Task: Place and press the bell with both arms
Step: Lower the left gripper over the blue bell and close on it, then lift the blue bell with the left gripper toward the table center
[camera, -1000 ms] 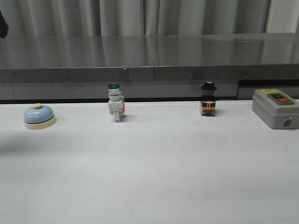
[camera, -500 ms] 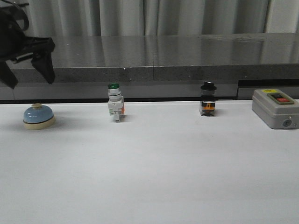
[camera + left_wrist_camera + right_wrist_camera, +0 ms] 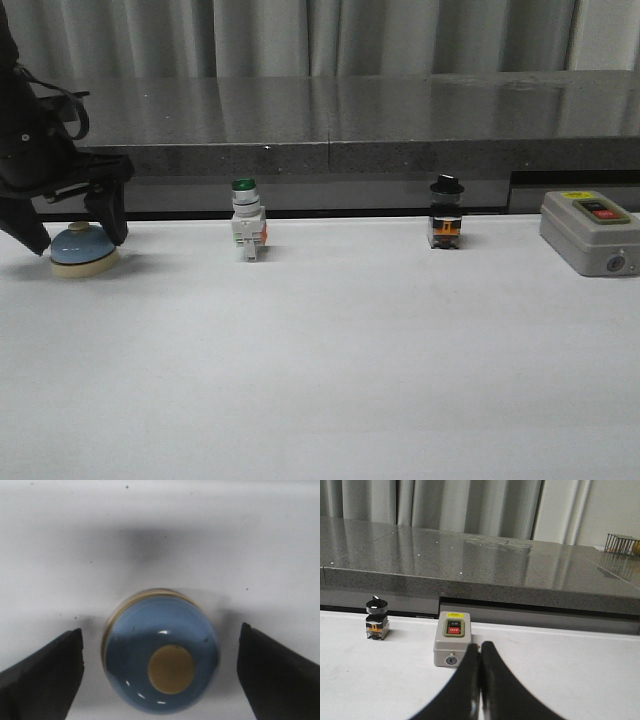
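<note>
The light-blue bell (image 3: pixel 83 248) with its cream base ring stands at the far left of the white table (image 3: pixel 330 370). My left gripper (image 3: pixel 75 238) hangs open right over it, one black finger on each side. In the left wrist view the bell (image 3: pixel 161 652) lies between the two fingers (image 3: pixel 47 672) with white table showing on both sides, so neither finger touches it. My right gripper (image 3: pixel 480 647) is shut with nothing in it, its tips pressed together; it does not show in the front view.
A white pushbutton switch with a green cap (image 3: pixel 246 222) stands right of the bell. A black-knobbed switch (image 3: pixel 445 213) sits further right. A grey box with a red button (image 3: pixel 592 230) is at the far right, just beyond the right gripper's tips (image 3: pixel 452 639). A dark stone ledge (image 3: pixel 330 130) runs behind.
My left arm has come in from the upper left and dropped down, its open fingers now straddling the bell. The bell and the other objects have not moved.
</note>
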Robot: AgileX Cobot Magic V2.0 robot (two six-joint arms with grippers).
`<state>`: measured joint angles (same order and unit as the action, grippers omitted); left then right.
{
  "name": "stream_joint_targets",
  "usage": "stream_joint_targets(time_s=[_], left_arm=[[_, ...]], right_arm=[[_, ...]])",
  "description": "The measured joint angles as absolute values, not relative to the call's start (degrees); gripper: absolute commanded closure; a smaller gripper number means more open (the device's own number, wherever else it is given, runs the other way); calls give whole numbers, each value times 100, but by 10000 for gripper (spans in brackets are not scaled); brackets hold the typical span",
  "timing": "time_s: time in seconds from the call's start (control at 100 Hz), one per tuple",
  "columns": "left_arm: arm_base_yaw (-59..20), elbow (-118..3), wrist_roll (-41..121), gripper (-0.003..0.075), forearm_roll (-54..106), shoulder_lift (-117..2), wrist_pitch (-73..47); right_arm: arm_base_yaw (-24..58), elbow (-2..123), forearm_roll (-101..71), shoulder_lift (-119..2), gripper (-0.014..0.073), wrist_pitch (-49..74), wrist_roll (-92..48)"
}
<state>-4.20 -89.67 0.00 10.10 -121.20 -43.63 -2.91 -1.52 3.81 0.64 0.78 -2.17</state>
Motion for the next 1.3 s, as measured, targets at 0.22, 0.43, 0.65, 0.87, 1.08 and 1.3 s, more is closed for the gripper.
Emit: stream_joint_targets(time_s=[0.22,0.43,0.65,0.87,1.08,1.3], left_arm=[[-420,-8967,0,329,1010,-12170,-4385],[-420,-8967,67,395,1010,-12170,-4385],[-460,-9090,79,395,1010,-11965,-4444],[-710,-9206,181,395,1010,-11143,-4568],[-1220,-9229,243,395,1010,-10708,-4975],[-2000,-9229,243,396,977,-10693,-5176]], right_arm=[[-291,-152,381,64,654,78,-217],[-291,-152,381,64,654,78,-217],[-291,-152,381,64,654,78,-217],[-291,-152,381,64,654,78,-217],[-291,-152,381,64,654,78,-217],[-291,-152,381,64,654,78,-217]])
